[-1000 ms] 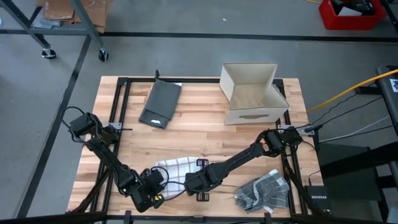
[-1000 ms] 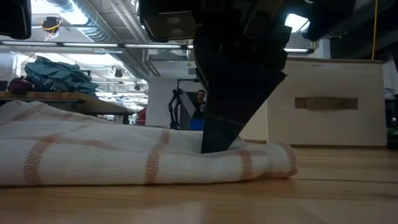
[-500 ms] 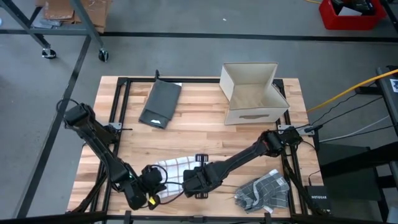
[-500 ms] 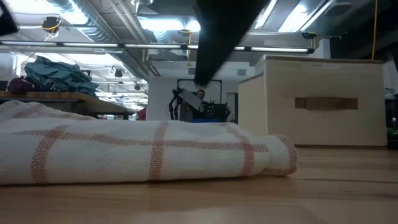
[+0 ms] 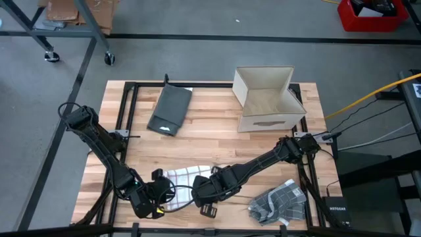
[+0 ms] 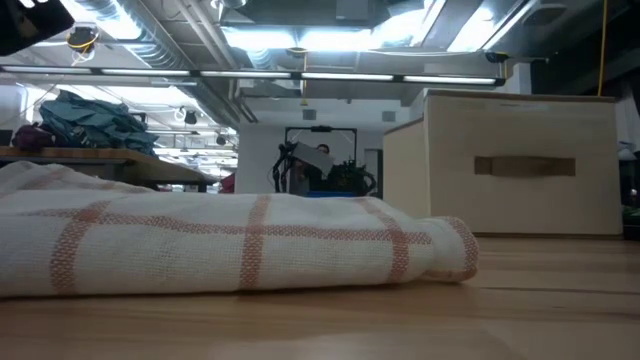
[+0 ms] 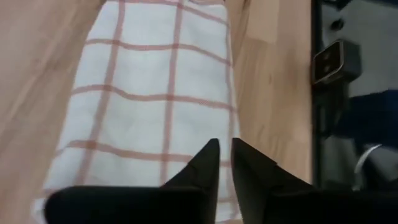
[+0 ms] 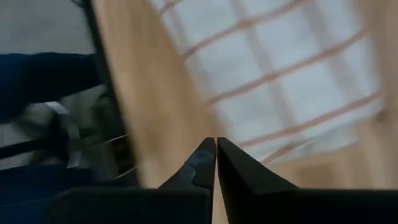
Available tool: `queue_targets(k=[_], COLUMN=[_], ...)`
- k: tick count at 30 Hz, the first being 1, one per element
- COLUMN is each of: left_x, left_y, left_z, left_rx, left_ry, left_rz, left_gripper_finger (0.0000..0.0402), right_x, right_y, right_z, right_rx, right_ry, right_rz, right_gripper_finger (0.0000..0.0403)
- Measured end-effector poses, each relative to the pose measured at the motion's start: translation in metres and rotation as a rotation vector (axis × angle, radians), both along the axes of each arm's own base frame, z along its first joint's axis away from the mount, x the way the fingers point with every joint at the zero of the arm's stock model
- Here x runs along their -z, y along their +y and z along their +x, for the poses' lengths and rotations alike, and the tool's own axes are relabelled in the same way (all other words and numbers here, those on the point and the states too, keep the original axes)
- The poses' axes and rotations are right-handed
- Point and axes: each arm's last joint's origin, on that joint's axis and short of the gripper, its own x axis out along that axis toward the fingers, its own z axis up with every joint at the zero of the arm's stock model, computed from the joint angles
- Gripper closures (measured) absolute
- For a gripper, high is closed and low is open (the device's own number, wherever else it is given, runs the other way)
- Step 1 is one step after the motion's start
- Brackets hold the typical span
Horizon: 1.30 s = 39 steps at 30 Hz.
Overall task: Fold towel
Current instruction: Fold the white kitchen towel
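A white towel with red checks (image 5: 186,176) lies folded flat near the table's near edge; the low view shows it as a thick flat bundle (image 6: 230,245) with its rounded fold end toward the box. My left gripper (image 5: 152,203) is starting to open and hovers over the towel's left end (image 7: 155,93). My right gripper (image 5: 206,199) is shut and hovers by the towel's right end (image 8: 280,81), over bare wood. Only a bit of my left gripper shows in the low view, at the top left corner, so both are above the towel.
An open cardboard box (image 5: 266,99) stands at the far right. A dark grey folded cloth (image 5: 170,108) lies at the far left. A crumpled grey checked towel (image 5: 277,201) lies at the near right corner. Bare wood lies in the table's middle.
My right gripper, whose fingers stood on the towel's top a second ago, has risen out of the low view and drifted a little toward the near edge. The towel's top has evened out where the fingers stood. My left arm has risen and turned a little.
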Motion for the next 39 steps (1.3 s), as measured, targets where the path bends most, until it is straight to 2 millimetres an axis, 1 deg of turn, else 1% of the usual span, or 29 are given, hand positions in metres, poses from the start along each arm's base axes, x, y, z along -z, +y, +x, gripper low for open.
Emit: queue_targets(k=[4,6,9,12,14,17,21,23,25,28,33,36,39], left_x=[0.004,0.005,0.008,0.009,0.009,0.010,0.010,0.011,0.011,0.012,0.013,0.013,0.019], left_y=[0.008,0.013,0.022,0.031,0.038,0.049,0.063,0.069,0.075,0.083,0.096,0.105,0.115], left_z=[0.000,0.001,0.004,0.009,0.013,0.021,0.029,0.033,0.037,0.042,0.049,0.054,0.055], left_rx=[0.009,0.011,0.013,-0.005,-0.025,-0.072,-0.106,-0.119,-0.126,-0.123,-0.087,-0.070,-0.054], left_ry=[0.047,0.073,0.112,0.140,0.154,0.169,0.190,0.197,0.209,0.252,0.304,0.326,0.360], left_rz=[0.079,0.124,0.190,0.226,0.242,0.247,0.269,0.277,0.268,0.222,0.200,0.194,0.168], left_gripper_finger=[0.0311,0.0282,0.0244,0.0217,0.0206,0.0196,0.0194,0.0194,0.0194,0.0194,0.0194,0.0194,0.0194], right_x=[0.008,0.012,0.016,0.022,0.029,0.039,0.057,0.064,0.070,0.075,0.075,0.075,0.075], right_y=[0.013,0.020,0.030,0.037,0.038,0.041,0.047,0.050,0.054,0.057,0.062,0.066,0.073], right_z=[-0.002,-0.003,-0.002,0.000,0.002,0.006,0.010,0.010,0.009,0.008,0.005,0.002,-0.002], right_rx=[0.022,0.025,0.030,0.069,0.116,0.189,0.279,0.326,0.368,0.412,0.467,0.502,0.525], right_ry=[0.085,0.103,0.086,0.079,0.104,0.126,0.162,0.197,0.228,0.241,0.162,0.146,0.134], right_rz=[0.139,0.165,0.190,0.216,0.226,0.247,0.259,0.277,0.289,0.287,0.219,0.211,0.207], right_gripper_finger=[0.0382,0.0381,0.0381,0.0376,0.0361,0.0327,0.0277,0.0260,0.0250,0.0248,0.0262,0.0271,0.0277])
